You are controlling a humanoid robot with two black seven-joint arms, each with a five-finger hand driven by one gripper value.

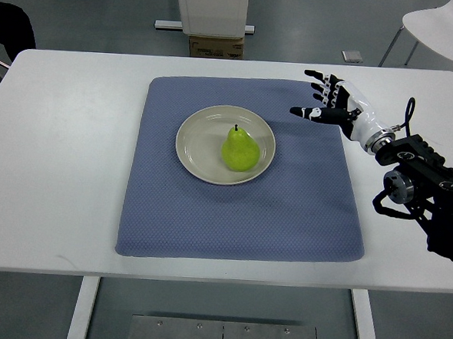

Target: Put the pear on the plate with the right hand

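on the beige plate point(192, 158) at the blue mat's point(238, 224) centre, the green pear point(240, 150) stands upright, stem up, so the placing looks done. right hand point(324, 99) hovers beside the plate's far right, fingers spread and empty, apparently clear of it.

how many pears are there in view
1. The pear lies on the plate, which sits on the blue mat. The right hand is open, apart from it. Nothing seems able to hide another.
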